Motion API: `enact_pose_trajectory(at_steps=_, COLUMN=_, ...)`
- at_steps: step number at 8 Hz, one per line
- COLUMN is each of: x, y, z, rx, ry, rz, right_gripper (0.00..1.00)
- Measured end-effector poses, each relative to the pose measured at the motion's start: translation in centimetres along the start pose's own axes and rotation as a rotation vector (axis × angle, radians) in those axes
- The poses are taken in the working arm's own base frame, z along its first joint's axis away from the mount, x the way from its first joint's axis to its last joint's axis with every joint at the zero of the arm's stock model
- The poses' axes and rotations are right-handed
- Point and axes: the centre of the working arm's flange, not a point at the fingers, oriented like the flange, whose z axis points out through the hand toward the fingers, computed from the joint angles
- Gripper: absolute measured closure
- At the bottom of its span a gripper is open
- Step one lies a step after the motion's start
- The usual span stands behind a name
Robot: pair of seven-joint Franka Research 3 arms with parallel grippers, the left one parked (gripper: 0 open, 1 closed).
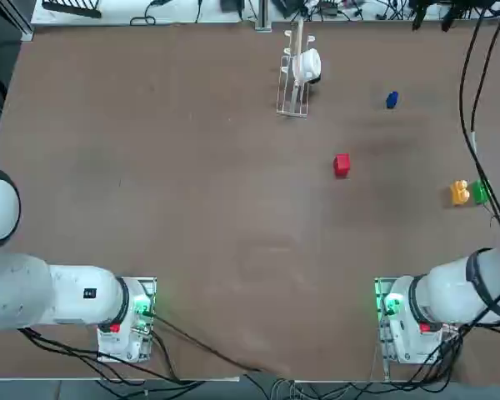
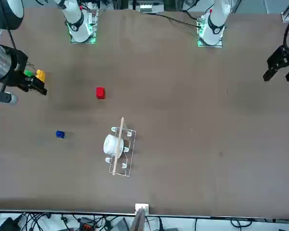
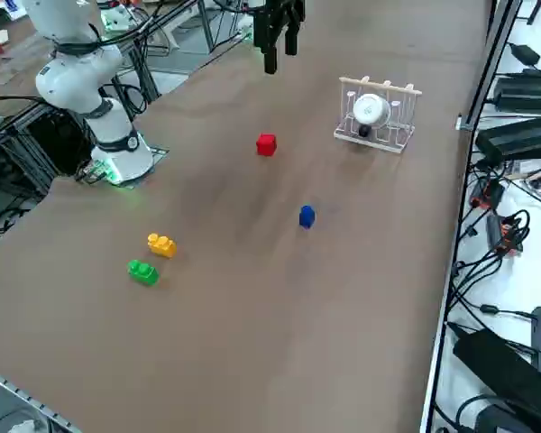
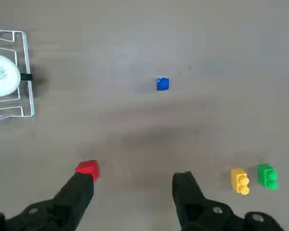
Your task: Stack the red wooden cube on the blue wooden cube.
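Note:
The red wooden cube point(image 1: 342, 164) point(image 2: 100, 93) point(image 3: 266, 144) sits on the brown table, right of centre. The blue wooden cube point(image 1: 391, 100) point(image 2: 60, 134) point(image 3: 307, 216) lies further from the robot and to its right, well apart from the red one. My right gripper point(image 2: 36, 85) point(image 4: 134, 179) hangs high above the table's right side, open, with nothing between its fingers. In the wrist view the red cube point(image 4: 88, 168) shows just beside one fingertip, far below it. The blue cube point(image 4: 162, 83) lies ahead on bare table.
A wire rack point(image 1: 293, 87) holding a white cup point(image 1: 307, 65) stands at the far middle of the table. An orange studded block point(image 1: 459, 192) and a green studded block point(image 1: 480, 191) lie together near the right edge. Black cables point(image 1: 469, 92) hang at the far right.

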Motion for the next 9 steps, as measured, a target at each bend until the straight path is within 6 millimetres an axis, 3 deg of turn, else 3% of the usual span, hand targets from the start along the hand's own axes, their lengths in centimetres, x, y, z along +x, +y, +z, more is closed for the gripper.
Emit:
enact_pose_trajectory(at_steps=4, x=0.0, y=-0.3, z=0.6, rx=-0.003, ry=-0.018, rz=-0.009, right_gripper=0.0)
enact_pose_trajectory(at_steps=7, x=-0.4, y=-5.5, z=7.0, rx=0.0, ry=-0.013, rz=-0.087, right_gripper=0.0)
enact_pose_trajectory(at_steps=9, x=-2.3, y=-9.7, z=13.7, rx=0.027, ry=0.071, rz=-0.067, right_gripper=0.0)
